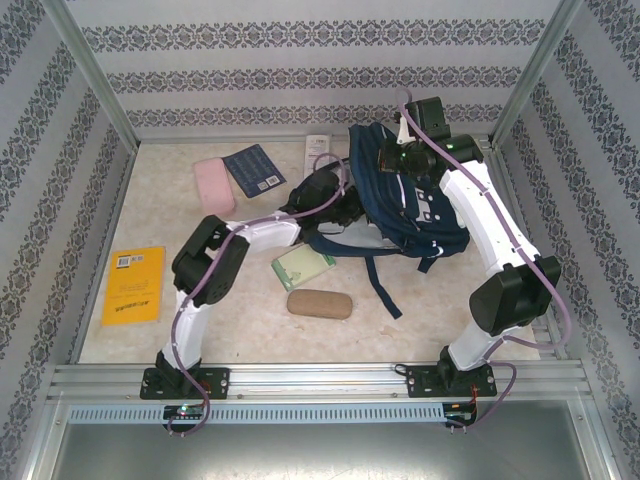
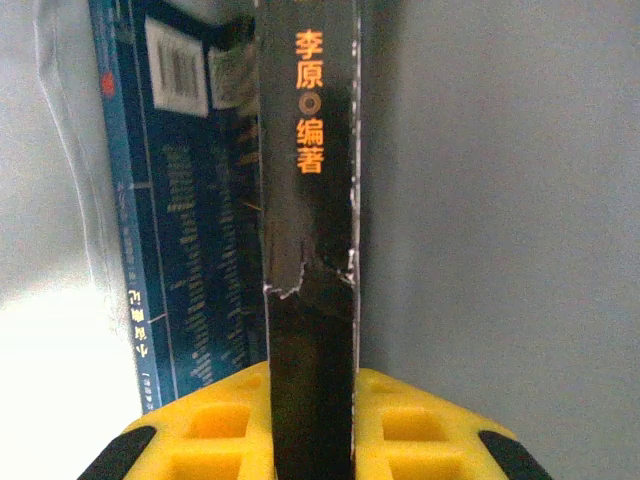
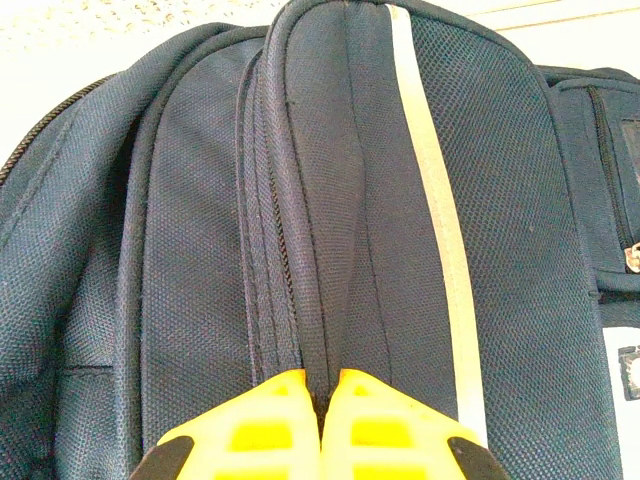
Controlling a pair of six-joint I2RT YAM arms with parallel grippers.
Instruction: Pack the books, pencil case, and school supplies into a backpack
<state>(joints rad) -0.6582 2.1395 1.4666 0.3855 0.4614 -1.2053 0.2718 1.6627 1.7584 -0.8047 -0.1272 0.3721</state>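
**Left gripper** point(image 2: 310, 395): the jaws are narrow and clamped on one edge of the black book point(image 2: 308, 250), which stands edge-on between the fingers. A blue book point(image 2: 190, 240) lies just beside it against pale lining. Both appear to be inside the backpack. The edge grip presents the book thin side first, which suits a narrow opening.

**Right gripper** point(image 3: 320, 385): the jaws are closed and pinch a fabric ridge of the backpack point(image 3: 200, 260) beside the zip. The likely purpose is to lift the flap and hold the mouth open for the other arm.

**Top view:** the backpack point(image 1: 410, 215) lies far centre-right on the table point(image 1: 230, 325). The left gripper point(image 1: 325, 195) is at its left opening and the right gripper point(image 1: 395, 158) is at its far end.

**Not yet packed:**
- second blue book point(image 1: 253, 168)
- pink case point(image 1: 213, 183)
- white pack point(image 1: 318, 143)
- green notebook point(image 1: 303, 265)
- brown case point(image 1: 320, 303)
- yellow book point(image 1: 133, 283)
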